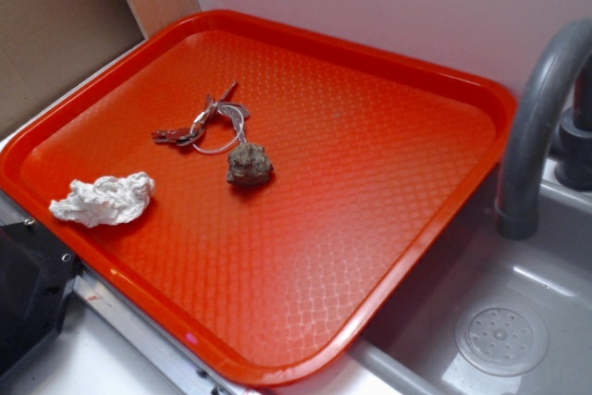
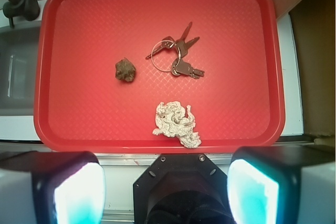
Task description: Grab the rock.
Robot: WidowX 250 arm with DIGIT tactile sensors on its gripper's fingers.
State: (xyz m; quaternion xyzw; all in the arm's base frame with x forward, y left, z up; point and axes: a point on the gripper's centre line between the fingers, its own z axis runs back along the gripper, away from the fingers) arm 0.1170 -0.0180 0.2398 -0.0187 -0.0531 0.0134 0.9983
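Observation:
A small lumpy grey-brown rock [image 1: 249,165] [image 2: 125,70] lies near the middle of the red tray [image 1: 407,182] [image 2: 84,124]. In the wrist view my gripper [image 2: 166,190] hangs high above the tray's near edge, well short of the rock. Its two fingers [image 2: 79,195] stand far apart at the bottom corners with nothing between them, so it is open. The exterior view does not show the gripper.
A key ring with keys [image 1: 208,122] [image 2: 178,56] lies just beside the rock. A crumpled white tissue wad [image 1: 104,199] [image 2: 177,124] sits near the tray's edge. A grey faucet [image 1: 536,127] and a sink with a drain [image 1: 499,335] flank the tray. A black robot base [image 2: 181,187] sits below the gripper.

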